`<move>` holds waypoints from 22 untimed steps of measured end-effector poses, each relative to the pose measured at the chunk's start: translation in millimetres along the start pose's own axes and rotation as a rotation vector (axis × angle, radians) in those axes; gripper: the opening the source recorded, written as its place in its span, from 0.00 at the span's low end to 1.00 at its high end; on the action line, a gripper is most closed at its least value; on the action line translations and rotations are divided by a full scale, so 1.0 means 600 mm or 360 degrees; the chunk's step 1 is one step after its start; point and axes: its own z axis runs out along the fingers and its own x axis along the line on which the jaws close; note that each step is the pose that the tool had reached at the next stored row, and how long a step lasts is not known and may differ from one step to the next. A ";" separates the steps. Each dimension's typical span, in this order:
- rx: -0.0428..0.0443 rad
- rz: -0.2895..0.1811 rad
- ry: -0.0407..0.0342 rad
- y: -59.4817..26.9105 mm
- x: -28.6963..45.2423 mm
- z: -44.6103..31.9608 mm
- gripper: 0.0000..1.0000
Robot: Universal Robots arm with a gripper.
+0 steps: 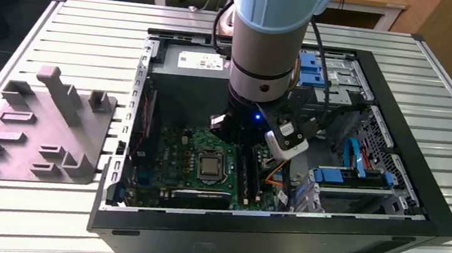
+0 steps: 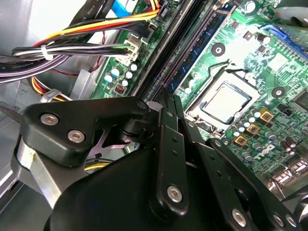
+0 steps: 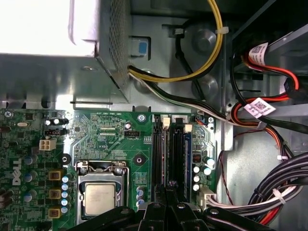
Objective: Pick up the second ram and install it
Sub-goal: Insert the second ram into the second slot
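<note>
Pincer [image 2: 169, 98] fingers are drawn together, tips right at one end of the second ram [image 3: 166, 154]; cannot tell whether they nip it. The stick stands on edge along a motherboard [image 3: 110, 130] slot, beside the processor socket [image 3: 98, 197].

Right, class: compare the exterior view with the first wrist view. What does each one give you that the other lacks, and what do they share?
Exterior view: the grey fixture on the slatted table, the arm, and the whole black case.
First wrist view: the yellow cable, the white-tagged red cables, and the gripper close above the memory slots.
Shared: the green motherboard with its processor socket.
</note>
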 end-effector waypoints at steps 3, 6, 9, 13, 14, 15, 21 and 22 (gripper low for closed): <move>0.0001 0.0000 0.0000 0.000 0.000 0.000 0.11; 0.0000 0.0000 0.0000 0.000 0.000 0.002 0.11; 0.0001 0.0000 0.0000 0.000 0.000 0.002 0.11; 0.0000 0.0000 0.0000 0.000 0.000 0.002 0.11; 0.0000 0.0000 0.0000 0.000 0.000 0.002 0.11; 0.0000 0.0000 0.0000 0.000 0.000 0.002 0.11; -0.0002 0.0000 0.0000 0.000 0.000 0.002 0.11; -0.0002 0.0000 0.0000 0.000 0.000 0.001 0.11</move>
